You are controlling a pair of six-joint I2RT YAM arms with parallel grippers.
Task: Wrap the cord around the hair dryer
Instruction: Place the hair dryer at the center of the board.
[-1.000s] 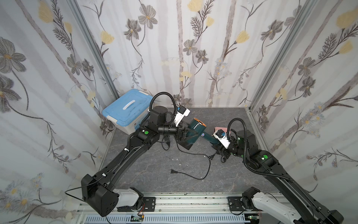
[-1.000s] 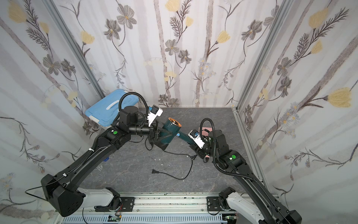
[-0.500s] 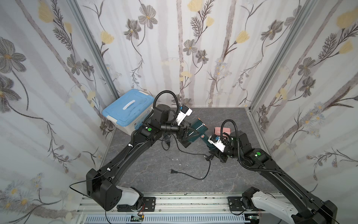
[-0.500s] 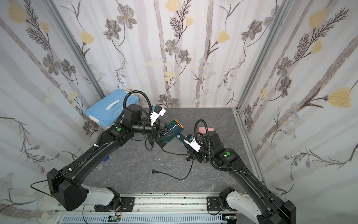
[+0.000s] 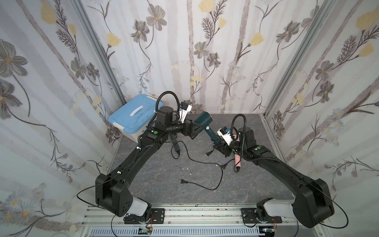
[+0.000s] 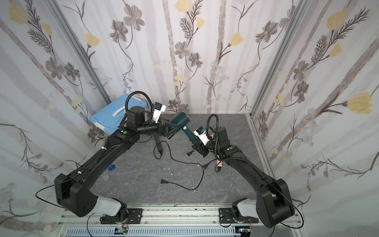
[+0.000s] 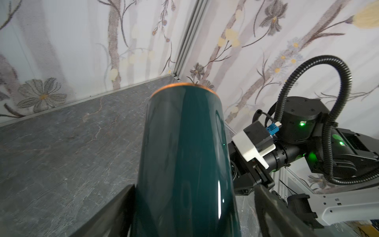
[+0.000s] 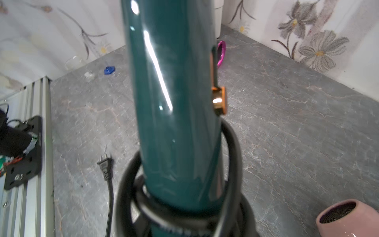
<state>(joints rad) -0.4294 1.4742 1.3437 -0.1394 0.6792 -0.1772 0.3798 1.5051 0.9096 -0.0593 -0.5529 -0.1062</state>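
The teal hair dryer (image 5: 202, 121) hangs above the table between my two arms in both top views, its barrel (image 6: 180, 121) pointing toward the back wall. My left gripper (image 5: 194, 129) is open astride the barrel (image 7: 184, 153); one finger (image 7: 266, 205) stands clear of it. My right gripper (image 5: 218, 143) is shut on the handle's lower end (image 8: 174, 102). Loops of black cord (image 8: 231, 147) circle the handle just above the jaws and hide the fingers. The cord's plug (image 5: 208, 153) dangles beside the right gripper (image 8: 184, 221).
A blue lidded box (image 5: 133, 119) stands at the back left. A pink hair dryer (image 8: 344, 217) lies under my right arm. A second black cord with its plug (image 5: 183, 181) snakes across the middle of the table. A black tool (image 5: 176, 146) lies near my left arm.
The left gripper's jaws have come apart off the barrel. The dryer has swung so the barrel points to the back wall, and the right arm has shifted with the handle.
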